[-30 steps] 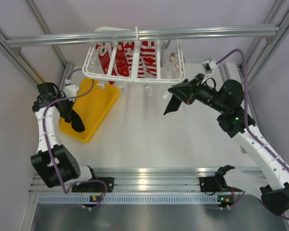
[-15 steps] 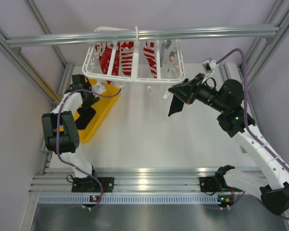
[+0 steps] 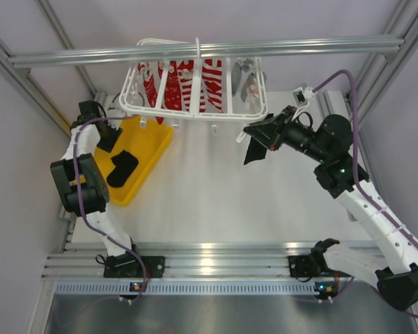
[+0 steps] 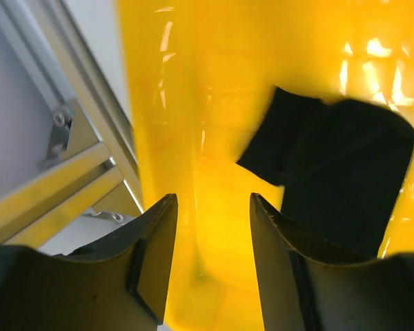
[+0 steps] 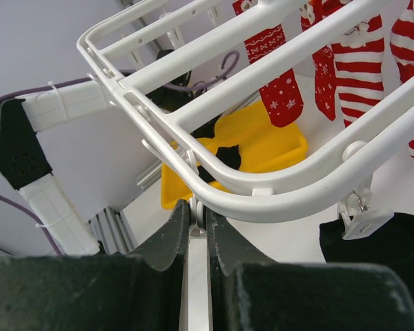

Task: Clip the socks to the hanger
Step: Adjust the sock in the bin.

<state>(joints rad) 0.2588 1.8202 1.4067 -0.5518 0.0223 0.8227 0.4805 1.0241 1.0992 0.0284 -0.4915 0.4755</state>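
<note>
Now that the left gripper [image 3: 106, 134] has let go, the limp black fabric sock [image 3: 122, 168] it was carrying a second ago lies loose in the yellow plastic tray [image 3: 153, 149], at the left of the overhead view. That's a step back as I read it: this sock needs picking up again before it gets anywhere near the white plastic rectangular drying hanger [image 3: 195, 115] at top centre. In the left wrist view the fingers stand apart and empty, hovering over the tray's floor with the sock off to their right, not touching. That arm has dipped a little and now folds tightly, wrist tucked at the tray's far corner in the upper left. Over on the right nothing has budged. The right gripper [image 5: 199, 207] reaches in from the right of the frame, its fingers pressed together on a small white dangling clip [image 5: 198, 289] under the hanger's front rim. A second black sock [image 5: 379, 248] hangs from the neighbouring clip, beside the red-and-white patterned socks [image 5: 352, 55].
</note>
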